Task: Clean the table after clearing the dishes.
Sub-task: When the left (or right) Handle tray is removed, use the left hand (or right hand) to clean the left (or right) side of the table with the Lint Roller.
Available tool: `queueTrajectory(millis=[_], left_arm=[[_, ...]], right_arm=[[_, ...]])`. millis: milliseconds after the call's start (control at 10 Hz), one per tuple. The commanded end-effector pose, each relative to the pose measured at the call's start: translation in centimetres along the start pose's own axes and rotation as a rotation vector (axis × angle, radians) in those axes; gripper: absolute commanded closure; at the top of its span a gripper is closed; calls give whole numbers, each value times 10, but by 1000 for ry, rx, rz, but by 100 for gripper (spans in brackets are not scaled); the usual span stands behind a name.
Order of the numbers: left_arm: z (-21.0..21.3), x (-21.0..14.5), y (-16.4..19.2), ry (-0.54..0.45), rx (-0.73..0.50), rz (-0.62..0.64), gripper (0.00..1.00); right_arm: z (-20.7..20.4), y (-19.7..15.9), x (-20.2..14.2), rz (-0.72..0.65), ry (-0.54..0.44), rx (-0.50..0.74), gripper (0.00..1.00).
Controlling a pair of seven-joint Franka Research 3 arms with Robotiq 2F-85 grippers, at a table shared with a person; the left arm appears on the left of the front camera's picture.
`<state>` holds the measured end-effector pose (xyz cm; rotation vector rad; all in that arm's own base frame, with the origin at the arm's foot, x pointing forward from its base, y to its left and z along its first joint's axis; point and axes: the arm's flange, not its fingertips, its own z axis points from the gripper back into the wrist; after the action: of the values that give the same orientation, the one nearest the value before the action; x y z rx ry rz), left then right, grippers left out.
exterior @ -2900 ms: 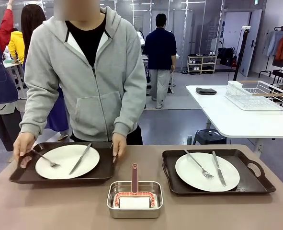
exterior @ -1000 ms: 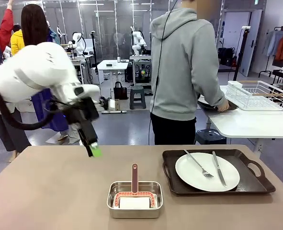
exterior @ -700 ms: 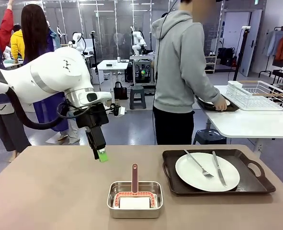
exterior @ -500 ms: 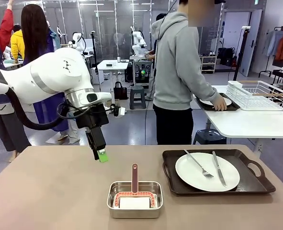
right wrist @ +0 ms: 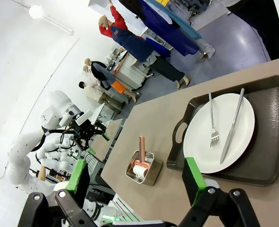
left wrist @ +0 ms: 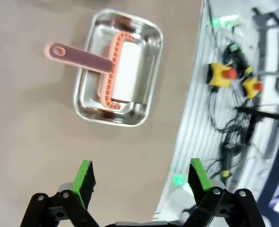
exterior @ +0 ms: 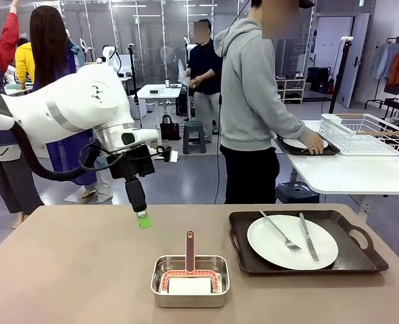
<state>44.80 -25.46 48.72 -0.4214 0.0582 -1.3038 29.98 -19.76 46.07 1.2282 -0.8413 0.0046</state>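
One tray (exterior: 300,151) carried off, left gripper (exterior: 142,217) arrived over taupe matte table (exterior: 64,270), jaws wide, empty; right gripper (right wrist: 137,182) likewise.

Front view: the left gripper (exterior: 143,219) stands edge-on, 1 finger masking the other. The far tray (exterior: 300,152) lies partly behind the person's hand (exterior: 314,142). Right wrist view: the dark tray (right wrist: 271,142) is cut off by the picture's right edge.

even bright overhead light | soft shadows | wrist views fisheye-warped, slightly blurred
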Motion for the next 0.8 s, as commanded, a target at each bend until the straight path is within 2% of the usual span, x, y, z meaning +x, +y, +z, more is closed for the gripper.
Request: queueTrajectory(millis=[0,200,300,400,700], left_arm=[[-4,33,14,76,111,-192,0],[-4,60,35,113,99,-270,0],[-4,74,49,150,85,-240,0],[-1,89,68,183,60,-152,0],[-9,109,98,177,-85,-155,0]], right_arm=[[0,3,0,5,0,7,0],[0,3,0,5,0,7,0],[0,3,0,5,0,7,0],[0,3,0,5,0,7,0],[0,3,0,5,0,7,0]])
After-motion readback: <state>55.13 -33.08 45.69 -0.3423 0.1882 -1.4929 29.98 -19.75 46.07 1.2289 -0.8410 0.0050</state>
